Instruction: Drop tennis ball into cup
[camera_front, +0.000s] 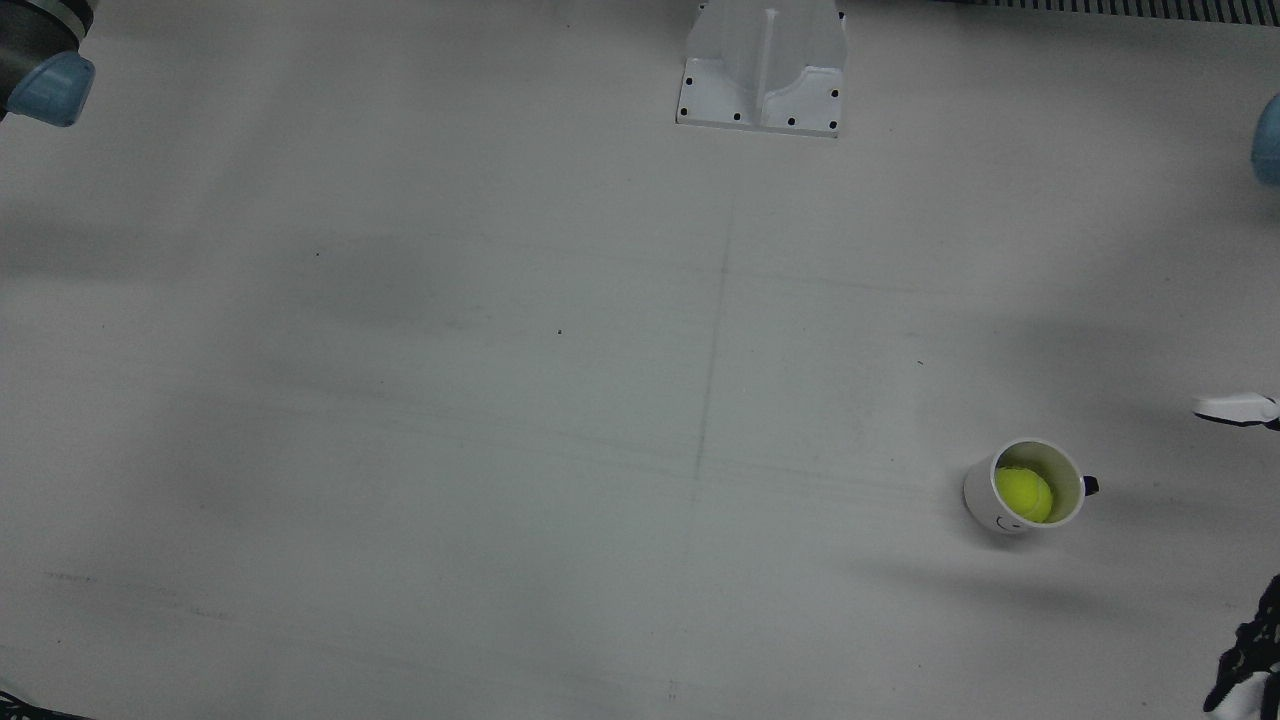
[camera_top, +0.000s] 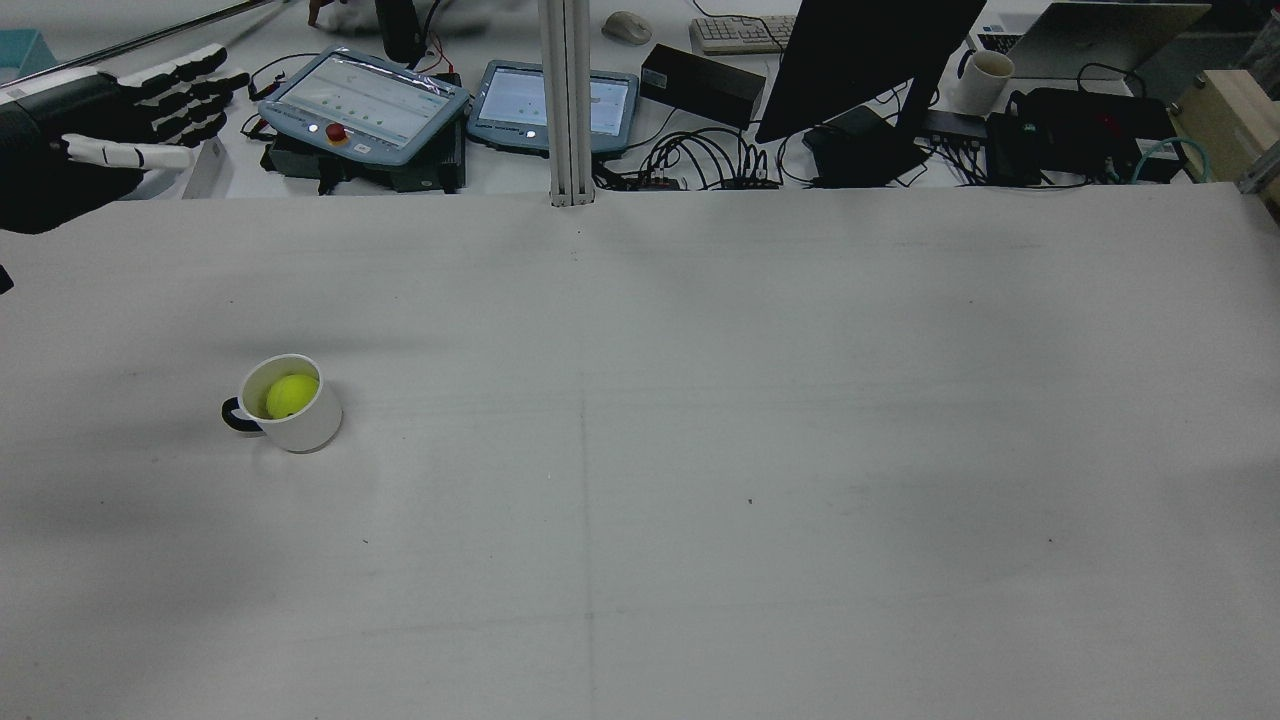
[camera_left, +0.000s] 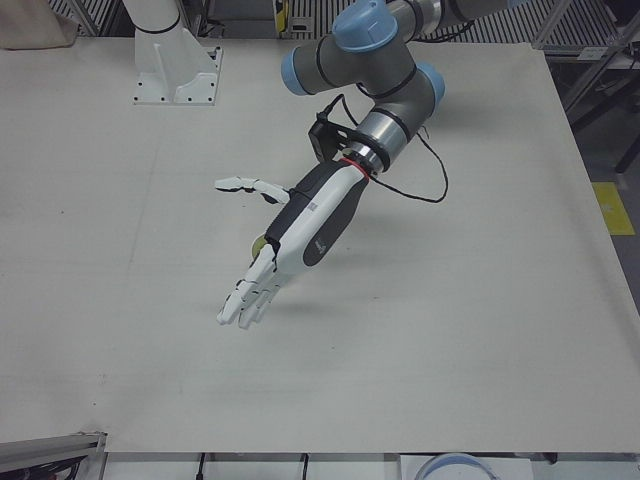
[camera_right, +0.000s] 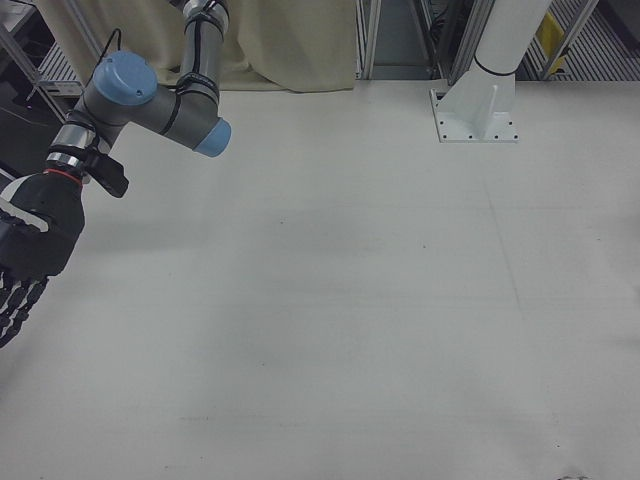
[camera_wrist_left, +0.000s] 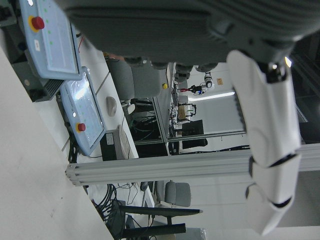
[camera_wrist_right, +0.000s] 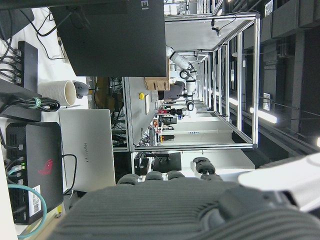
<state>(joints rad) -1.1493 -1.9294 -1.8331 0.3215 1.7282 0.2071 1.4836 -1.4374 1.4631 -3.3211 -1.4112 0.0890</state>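
Observation:
A yellow tennis ball (camera_front: 1023, 494) lies inside a white cup (camera_front: 980, 497) with a dark handle, standing upright on the table. In the rear view the ball (camera_top: 291, 395) and cup (camera_top: 308, 430) stand on the left half of the table. My left hand (camera_top: 130, 130) is open and empty, raised above and beyond the cup, fingers spread. In the left-front view that hand (camera_left: 300, 235) hangs over the cup and hides most of it. My right hand (camera_right: 30, 250) is open and empty at the table's far side, away from the cup.
The white arm pedestal (camera_front: 765, 70) is bolted at the table's robot side. Past the far table edge lie two teach pendants (camera_top: 365, 100), a monitor (camera_top: 860, 60), cables and a second mug (camera_top: 980, 80). A vertical post (camera_top: 566, 100) stands there.

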